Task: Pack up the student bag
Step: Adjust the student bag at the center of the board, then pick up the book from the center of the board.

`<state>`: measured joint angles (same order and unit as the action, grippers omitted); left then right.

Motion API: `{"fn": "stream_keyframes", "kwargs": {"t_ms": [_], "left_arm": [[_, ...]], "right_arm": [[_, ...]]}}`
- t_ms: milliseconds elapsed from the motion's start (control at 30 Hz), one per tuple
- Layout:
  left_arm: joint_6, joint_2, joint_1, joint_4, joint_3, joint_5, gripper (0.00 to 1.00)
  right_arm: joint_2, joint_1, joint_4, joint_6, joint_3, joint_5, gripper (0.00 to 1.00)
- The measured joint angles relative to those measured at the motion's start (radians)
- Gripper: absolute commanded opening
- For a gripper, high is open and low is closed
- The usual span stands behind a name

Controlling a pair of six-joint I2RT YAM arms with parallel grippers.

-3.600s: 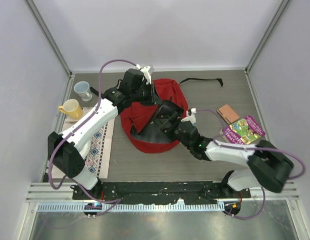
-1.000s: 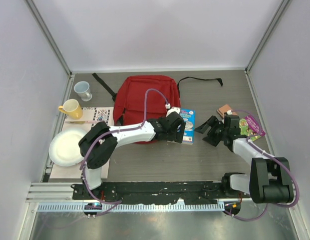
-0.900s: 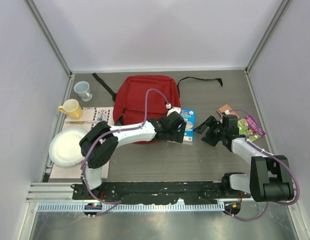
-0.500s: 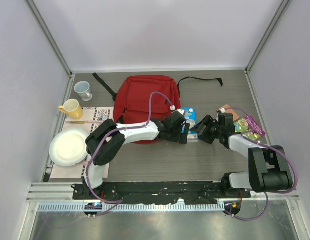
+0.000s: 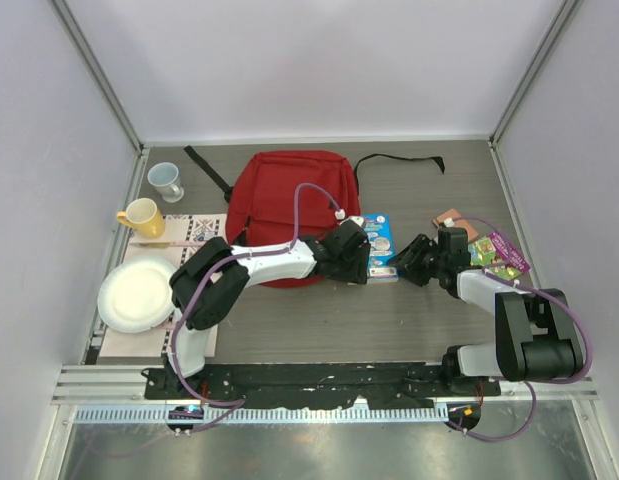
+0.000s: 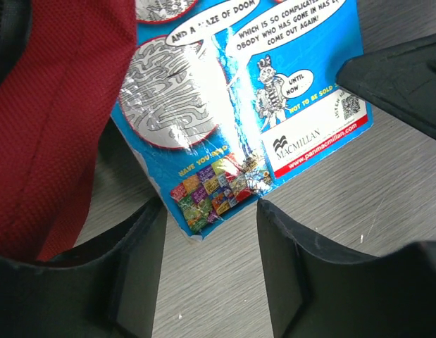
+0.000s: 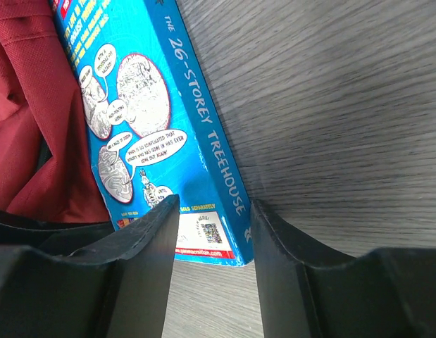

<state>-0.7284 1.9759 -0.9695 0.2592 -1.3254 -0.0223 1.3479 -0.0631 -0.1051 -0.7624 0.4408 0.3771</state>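
Observation:
The student bag (image 5: 287, 200) lies flat at the table's back middle, red with black straps. A blue paperback (image 5: 380, 243) lies against its right edge. In the left wrist view the book's near corner (image 6: 203, 211) sits between the tips of my left gripper (image 6: 210, 205), whose jaws stand apart with table showing between them. My right gripper (image 7: 215, 204) straddles the book's (image 7: 168, 134) spine corner, one finger over the cover, one beside the spine, open. From above, the left gripper (image 5: 359, 258) and right gripper (image 5: 403, 262) flank the book.
A purple and green book (image 5: 497, 256) and a small brown item (image 5: 451, 218) lie at the right. A white mug (image 5: 166, 180), a yellow mug (image 5: 140, 216) and a white plate (image 5: 135, 294) on a patterned mat (image 5: 197, 231) stand at the left.
Both grippers have moved in on the blue book from either side, and the left jaws have opened while the right jaws have narrowed. The book has hardly moved.

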Motion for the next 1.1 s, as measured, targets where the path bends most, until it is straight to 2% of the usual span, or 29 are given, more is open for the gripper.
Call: {"fn": "stream_keyframes", "kwargs": {"t_ms": [100,267,500,800,1000,1100], "left_arm": [[-0.023,0.0,0.003,0.001,0.0,-0.015,0.49],[-0.074,-0.01,0.003,-0.016,0.009,-0.032,0.57],[-0.134,-0.061,0.003,-0.114,0.044,-0.038,0.58],[-0.181,-0.065,0.01,-0.152,0.042,-0.04,0.43],[-0.216,-0.058,0.018,-0.128,0.04,-0.04,0.53],[-0.234,-0.058,0.021,-0.128,0.05,-0.041,0.53]], "right_arm": [[-0.001,0.002,-0.002,0.002,-0.002,-0.014,0.47],[-0.006,0.002,-0.013,0.005,-0.012,-0.023,0.44],[-0.006,0.002,-0.02,0.008,-0.018,-0.024,0.43],[-0.006,0.003,-0.032,0.009,-0.024,-0.021,0.43],[-0.006,0.003,-0.037,0.009,-0.026,-0.019,0.43],[-0.006,0.003,-0.039,0.009,-0.028,-0.014,0.43]]}}
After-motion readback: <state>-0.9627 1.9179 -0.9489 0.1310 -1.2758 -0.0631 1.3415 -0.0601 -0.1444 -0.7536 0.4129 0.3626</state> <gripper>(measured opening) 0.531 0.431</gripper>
